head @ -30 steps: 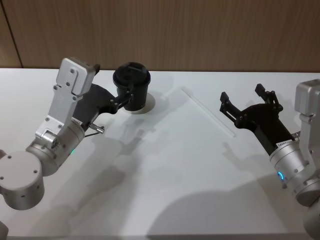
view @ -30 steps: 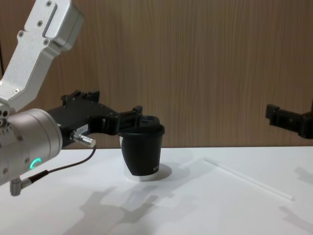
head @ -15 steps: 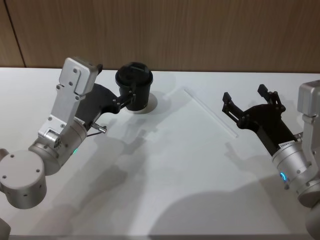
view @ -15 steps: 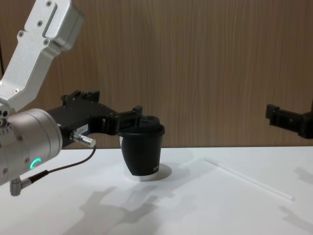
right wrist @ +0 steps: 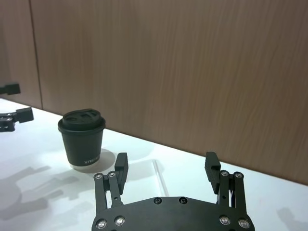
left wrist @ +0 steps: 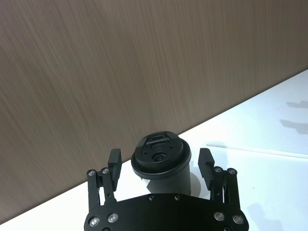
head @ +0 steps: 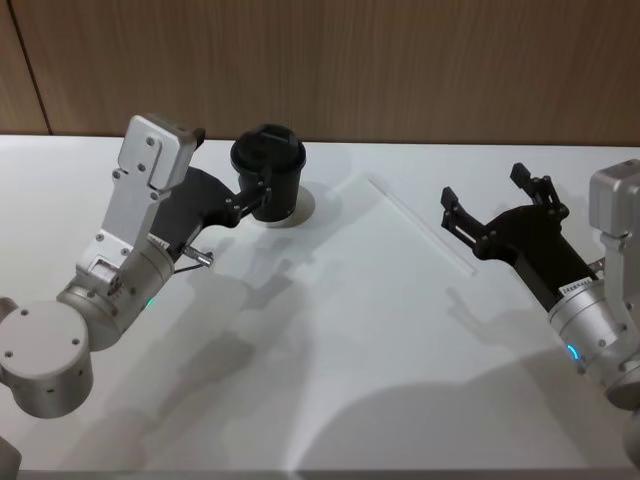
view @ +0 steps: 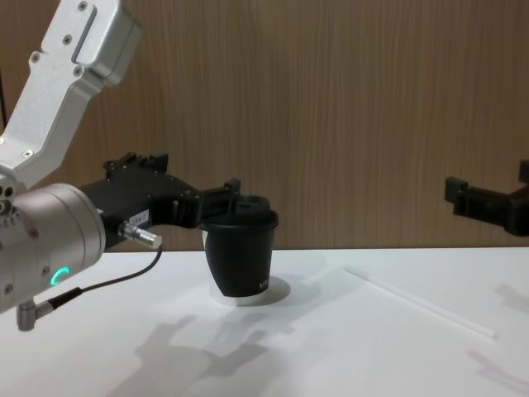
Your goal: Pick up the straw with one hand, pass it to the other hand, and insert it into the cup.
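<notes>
Straw (head: 418,225) lies beside raised right gripper (head: 481,182), jaws spread.

I was looking at a plain white table (head: 330,340). The cup (head: 267,180) stood upright on it with its lid on, near the far edge and left of the middle, its white bottom rim flat on the table. The straw (head: 418,224) lay flat to the cup's right, apart from it, slanting from the far side toward the near right.
</notes>
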Motion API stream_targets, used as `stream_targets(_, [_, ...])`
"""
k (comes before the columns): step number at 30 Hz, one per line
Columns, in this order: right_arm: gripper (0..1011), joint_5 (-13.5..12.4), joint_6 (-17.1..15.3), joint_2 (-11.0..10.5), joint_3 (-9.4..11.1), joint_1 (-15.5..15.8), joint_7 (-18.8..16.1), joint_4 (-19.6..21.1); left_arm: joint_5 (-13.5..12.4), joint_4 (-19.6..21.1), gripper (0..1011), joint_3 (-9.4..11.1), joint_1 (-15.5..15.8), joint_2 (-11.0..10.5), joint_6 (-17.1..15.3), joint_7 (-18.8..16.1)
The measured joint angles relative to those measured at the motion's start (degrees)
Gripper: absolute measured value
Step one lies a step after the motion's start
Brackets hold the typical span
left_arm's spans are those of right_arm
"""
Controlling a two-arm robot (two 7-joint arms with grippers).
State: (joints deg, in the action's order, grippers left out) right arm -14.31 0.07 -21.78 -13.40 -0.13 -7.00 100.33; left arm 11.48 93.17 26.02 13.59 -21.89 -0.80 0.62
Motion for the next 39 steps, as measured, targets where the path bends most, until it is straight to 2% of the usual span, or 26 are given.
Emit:
stream_targets(11, [1001,0.5,1.9,-4.0,-0.1,-0.8,-6.0,-0.6,0.0,0.0,1000,0.0,0.0,0.0,0.0,0.0])
stream_targets(19, [1001,-1.1,1.7,-6.3,0.5,-1.0,-10.4,-0.6,0.0,0.0,1000,0.0,0.0,0.0,0.0,0.0])
stream_targets(21, [1001,-2.3,1.0,-7.2,0.8,-1.0,-12.1,-0.5,0.0,0.0,1000,0.0,0.0,0.0,0.0,0.0])
stream_targets(30, [1001,-5.8,-2.8,-9.3,1.8,-1.5,-15.5,0.0,0.0,0.0,1000,0.0,0.0,0.0,0.0,0.0])
stream_targets(39, [1001,-7.5,-7.6,-10.6,1.9,-3.1,-16.2,0.1,0.0,0.0,1000,0.0,0.0,0.0,0.0,0.0])
